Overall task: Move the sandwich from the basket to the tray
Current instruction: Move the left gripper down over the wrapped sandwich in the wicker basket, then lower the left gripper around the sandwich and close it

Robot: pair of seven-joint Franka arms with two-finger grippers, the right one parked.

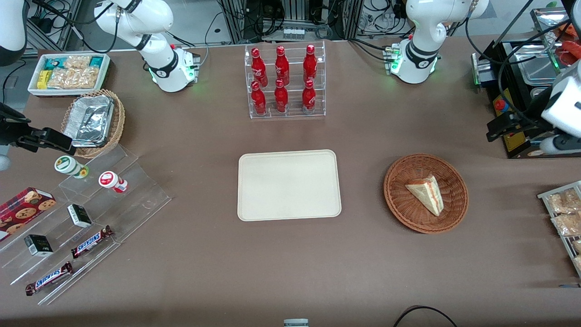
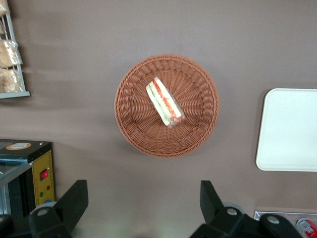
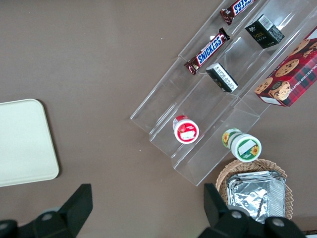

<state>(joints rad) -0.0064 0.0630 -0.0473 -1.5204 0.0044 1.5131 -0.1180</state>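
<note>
The tray (image 1: 289, 185) lies bare at mid-table. Toward the working arm's end, the sandwich (image 1: 425, 193) rests in the basket (image 1: 399, 204). The gripper (image 2: 143, 201) hovers high above the basket, jaws spread wide, holding nothing.

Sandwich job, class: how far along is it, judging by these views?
Nothing is done yet: the sandwich lies in the basket and the tray is bare. The gripper hangs open high above the basket, holding nothing. Descending, grasping, carrying and placing all remain.
</note>
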